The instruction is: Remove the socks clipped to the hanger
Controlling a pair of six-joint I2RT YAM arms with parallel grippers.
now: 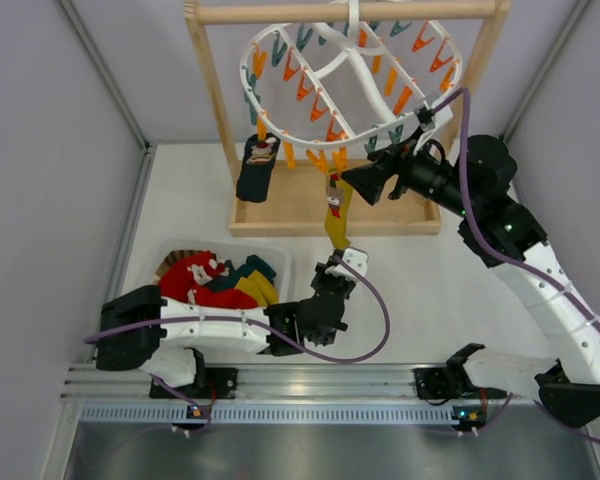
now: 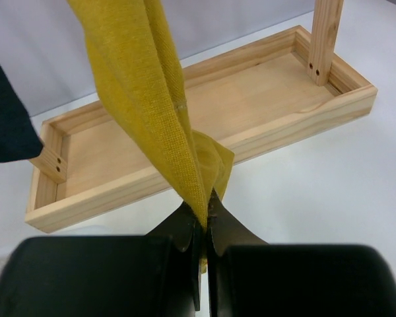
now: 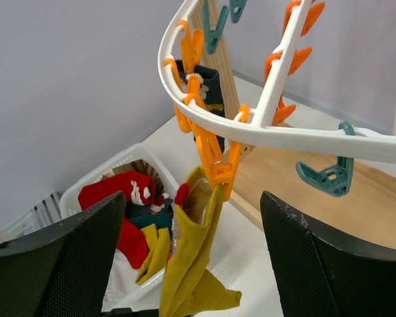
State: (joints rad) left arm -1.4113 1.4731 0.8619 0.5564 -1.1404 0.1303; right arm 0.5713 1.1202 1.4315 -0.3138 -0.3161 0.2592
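The white oval hanger (image 1: pixel 352 62) hangs from the wooden rack, and its rim shows in the right wrist view (image 3: pixel 264 132). A mustard yellow sock (image 1: pixel 337 218) hangs from an orange clip (image 3: pixel 218 173) at its near edge. My left gripper (image 1: pixel 340 265) is shut on the sock's lower end, and the left wrist view shows the cloth (image 2: pixel 152 99) pinched between the jaws (image 2: pixel 204 206). My right gripper (image 1: pixel 352 182) is open, level with the clip, and the sock (image 3: pixel 195 264) shows between its fingers (image 3: pixel 69 264). A navy sock (image 1: pixel 257 170) is clipped at the hanger's left.
A white basket (image 1: pixel 280 262) at the left holds several red, yellow and teal socks (image 1: pixel 205 280); it also shows in the right wrist view (image 3: pixel 112 165). The wooden rack's base tray (image 1: pixel 300 210) lies under the hanger and stretches across the left wrist view (image 2: pixel 251 99).
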